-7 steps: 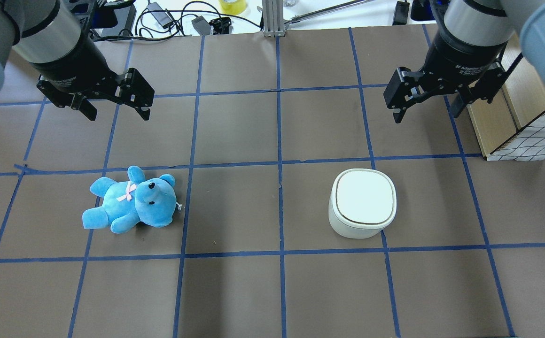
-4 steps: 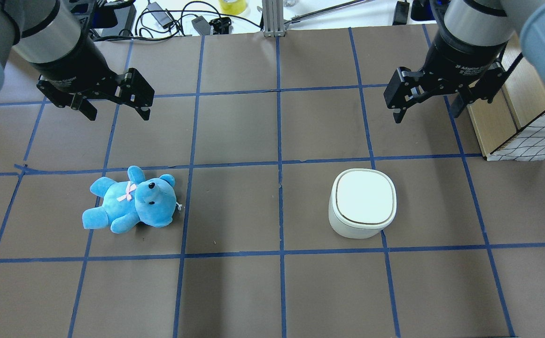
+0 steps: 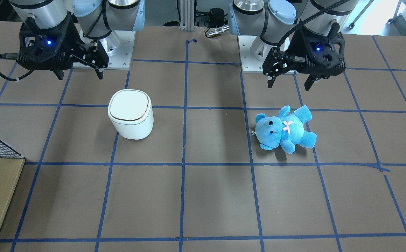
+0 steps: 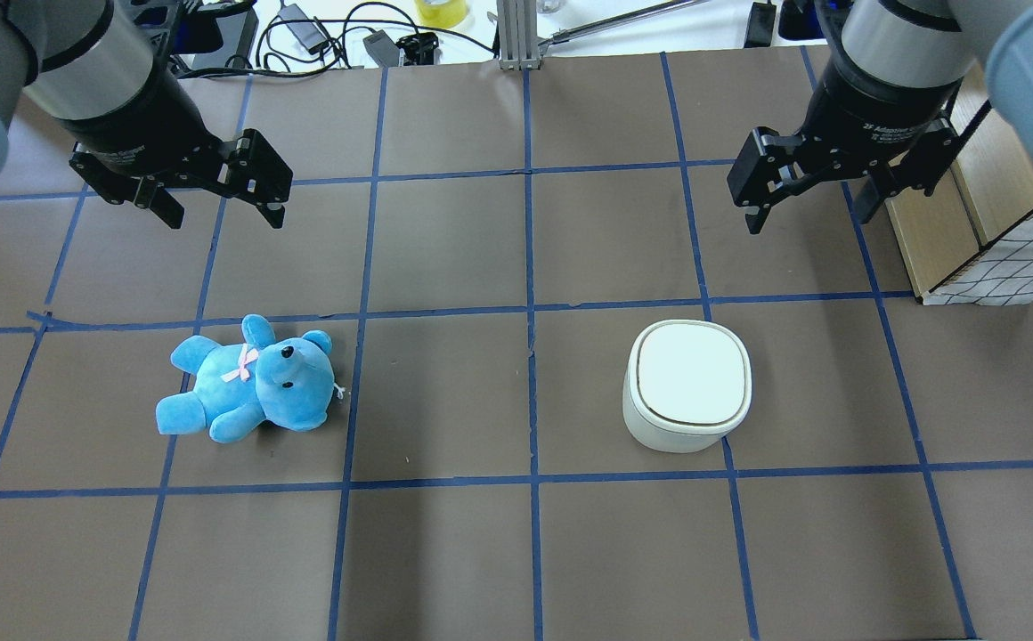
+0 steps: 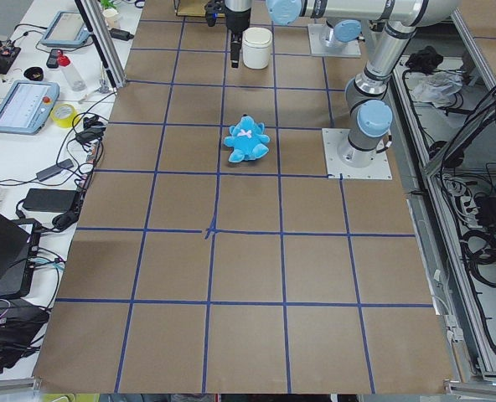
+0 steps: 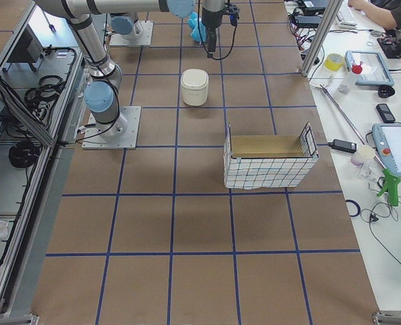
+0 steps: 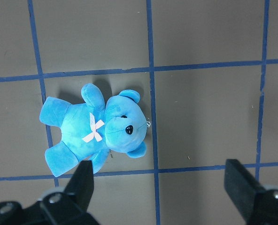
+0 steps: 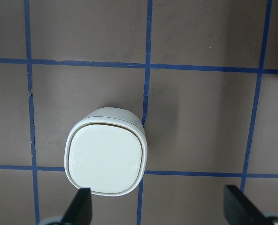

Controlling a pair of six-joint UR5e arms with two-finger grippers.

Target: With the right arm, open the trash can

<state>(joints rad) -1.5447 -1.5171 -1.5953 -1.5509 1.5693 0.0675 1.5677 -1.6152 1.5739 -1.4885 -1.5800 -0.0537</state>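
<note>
The white trash can (image 4: 687, 383) stands on the brown mat with its flat lid shut; it also shows in the front view (image 3: 130, 117) and in the right wrist view (image 8: 105, 157). My right gripper (image 4: 810, 214) hangs open and empty above the mat, behind the can and a little to its right, well apart from it; it shows at the front view's left (image 3: 79, 75). My left gripper (image 4: 224, 218) is open and empty, high above the mat behind the blue plush bear (image 4: 249, 381).
The bear lies on its back at the left of the mat, also seen in the left wrist view (image 7: 96, 131). A wire-sided wooden box (image 4: 997, 240) stands at the right edge, close to my right arm. Cables (image 4: 321, 36) lie beyond the far edge.
</note>
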